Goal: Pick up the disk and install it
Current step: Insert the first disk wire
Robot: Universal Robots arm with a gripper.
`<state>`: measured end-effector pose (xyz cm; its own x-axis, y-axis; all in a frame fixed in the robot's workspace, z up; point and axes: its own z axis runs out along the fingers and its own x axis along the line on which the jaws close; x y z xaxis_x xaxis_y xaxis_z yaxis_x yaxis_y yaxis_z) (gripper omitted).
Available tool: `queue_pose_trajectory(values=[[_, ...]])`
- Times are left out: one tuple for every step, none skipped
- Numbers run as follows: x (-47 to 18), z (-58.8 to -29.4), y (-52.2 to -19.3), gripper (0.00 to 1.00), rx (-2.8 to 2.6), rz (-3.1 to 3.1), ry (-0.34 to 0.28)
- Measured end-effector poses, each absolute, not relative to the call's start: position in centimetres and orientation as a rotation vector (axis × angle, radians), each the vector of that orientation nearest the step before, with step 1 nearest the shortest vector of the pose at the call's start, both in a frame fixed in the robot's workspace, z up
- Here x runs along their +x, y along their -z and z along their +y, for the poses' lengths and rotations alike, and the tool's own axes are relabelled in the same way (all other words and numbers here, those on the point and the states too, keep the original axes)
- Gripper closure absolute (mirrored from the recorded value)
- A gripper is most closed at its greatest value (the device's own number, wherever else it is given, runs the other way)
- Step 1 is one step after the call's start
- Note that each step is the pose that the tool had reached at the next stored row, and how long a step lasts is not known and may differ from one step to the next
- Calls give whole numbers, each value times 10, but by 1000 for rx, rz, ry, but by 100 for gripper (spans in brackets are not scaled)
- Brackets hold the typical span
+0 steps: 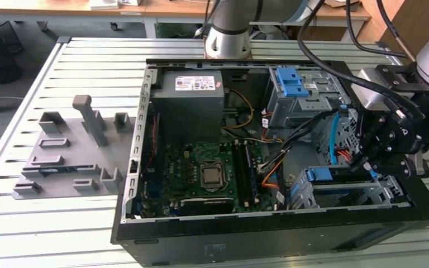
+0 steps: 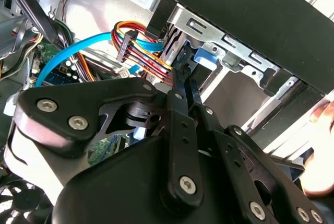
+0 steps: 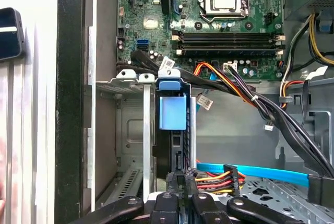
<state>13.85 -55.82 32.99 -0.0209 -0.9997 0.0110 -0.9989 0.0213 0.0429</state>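
Note:
The disk point(image 3: 172, 145) stands on edge in a slot of the grey metal drive cage point(image 3: 128, 125) at the case's front corner, its blue plastic bracket point(image 3: 171, 110) toward the motherboard. In the exterior view the bracket's blue end point(image 1: 320, 174) shows at the top of that cage point(image 1: 382, 192). My gripper point(image 3: 179, 179) is shut, its thin black fingertips together at the disk's cable end. In the second wrist view the gripper point(image 2: 183, 75) points at the blue bracket tab point(image 2: 206, 56). In the exterior view the gripper point(image 1: 363, 162) hangs just above the cage, on the exterior view's right.
The open black computer case point(image 1: 274, 237) lies on a slatted table. Inside are the motherboard point(image 1: 207, 173), a grey power supply point(image 1: 192, 97) and an upper cage with a blue latch point(image 1: 292, 84). Power wires point(image 3: 216, 177) and a blue cable point(image 3: 261, 172) lie by the fingers. A grey fixture point(image 1: 73, 151) sits beside the case. A hand point(image 2: 321, 151) is close by.

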Motion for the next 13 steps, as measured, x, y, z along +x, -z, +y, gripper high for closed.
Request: queue_pose_trajectory(values=[[138, -558, -330, 84, 2171, -2218, 36], [138, -558, -330, 84, 2171, -2218, 36], [138, -558, -330, 82, 2171, -2217, 35], [138, -558, -330, 82, 2171, -2218, 35], [138, -558, -330, 82, 2171, -2218, 36], [138, -558, -330, 76, 2171, -2218, 36], [138, -558, -330, 76, 2171, -2218, 36], [138, -558, -330, 76, 2171, -2218, 36], [138, -558, -331, 76, 2171, -2218, 36], [138, -558, -333, 76, 2171, -2218, 35], [138, -558, -335, 76, 2171, -2218, 36], [138, -558, -337, 76, 2171, -2218, 35], [138, -558, -339, 76, 2171, -2218, 36]])
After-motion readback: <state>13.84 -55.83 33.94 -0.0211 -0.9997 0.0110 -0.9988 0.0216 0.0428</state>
